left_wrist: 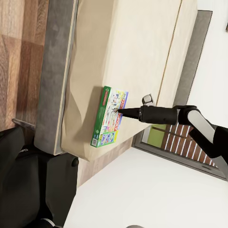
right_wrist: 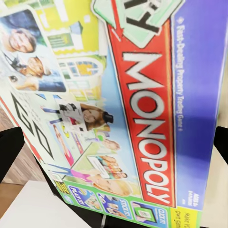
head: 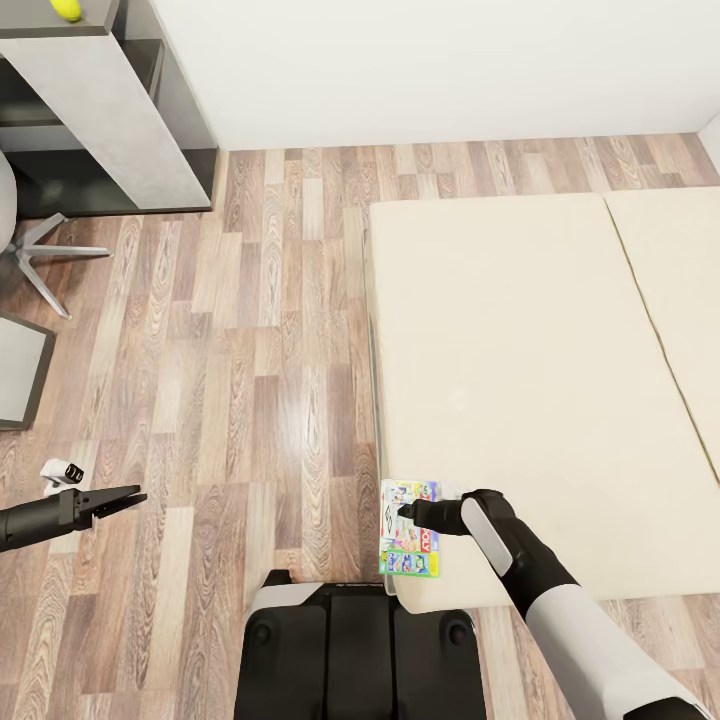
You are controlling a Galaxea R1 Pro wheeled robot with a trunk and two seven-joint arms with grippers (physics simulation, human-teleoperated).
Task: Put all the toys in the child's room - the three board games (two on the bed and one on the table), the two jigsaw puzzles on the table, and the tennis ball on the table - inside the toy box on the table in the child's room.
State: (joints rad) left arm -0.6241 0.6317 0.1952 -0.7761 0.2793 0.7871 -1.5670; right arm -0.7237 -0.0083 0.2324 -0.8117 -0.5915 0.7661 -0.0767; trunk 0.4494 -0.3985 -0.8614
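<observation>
A board game (head: 411,540), a flat box with a busy printed cover, a red logo and green edges, lies on the near left corner of the bed (head: 520,380). My right gripper (head: 403,511) hovers just over its cover, open, with one finger (right_wrist: 10,149) showing at each side of the box (right_wrist: 128,114). From the left wrist I see the box (left_wrist: 110,117) and the right gripper (left_wrist: 119,110) at its top face. My left gripper (head: 122,499) hangs open and empty over the wood floor, far left of the bed. The tennis ball (head: 66,8) sits on the table (head: 95,85) at far left.
A grey chair base (head: 40,255) and a dark panel (head: 20,370) stand on the floor at left. My own base (head: 360,650) is against the bed's near corner. Wood floor lies between the table and the bed.
</observation>
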